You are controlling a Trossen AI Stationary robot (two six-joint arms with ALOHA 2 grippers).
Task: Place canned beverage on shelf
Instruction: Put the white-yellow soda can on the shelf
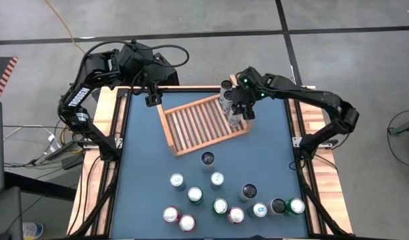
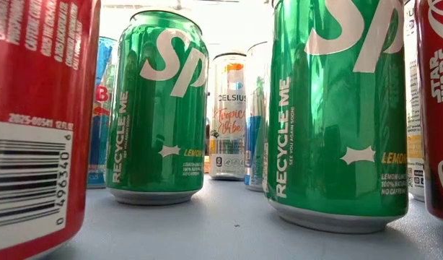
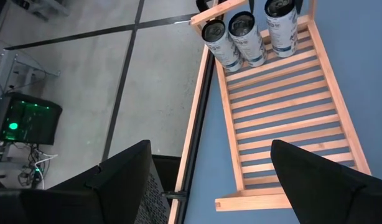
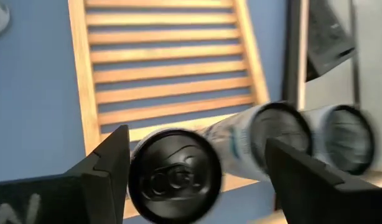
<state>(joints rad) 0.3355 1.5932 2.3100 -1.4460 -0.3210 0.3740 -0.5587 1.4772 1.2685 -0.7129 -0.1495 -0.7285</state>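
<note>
While hovering over the shelf (image 1: 203, 123)'s right end, right end effector (image 1: 238, 113) spread wide on both sides of a dark-topped can (image 4: 174, 175), pads apparently clear of it. Judged as the release step: can set down as third in a row with two others along the end board, all three upright on the slats. Hard to tell from the wrist view whether the base sits flat or on a slat edge. Left end effector (image 1: 153, 97) waiting near the shelf's far left corner, fingers (image 3: 125, 180) wide apart, holding nothing.

Next move, by judgement: lift straight up without brushing the neighbouring cans, then swing toward the loose cans (image 1: 218, 179) standing on the blue counter (image 1: 141, 173) nearer the front, well apart from the shelf. Should call for a clean vertical retreat first, since the row is packed close and a sideways drag could topple it. Most of the shelf bare.
</note>
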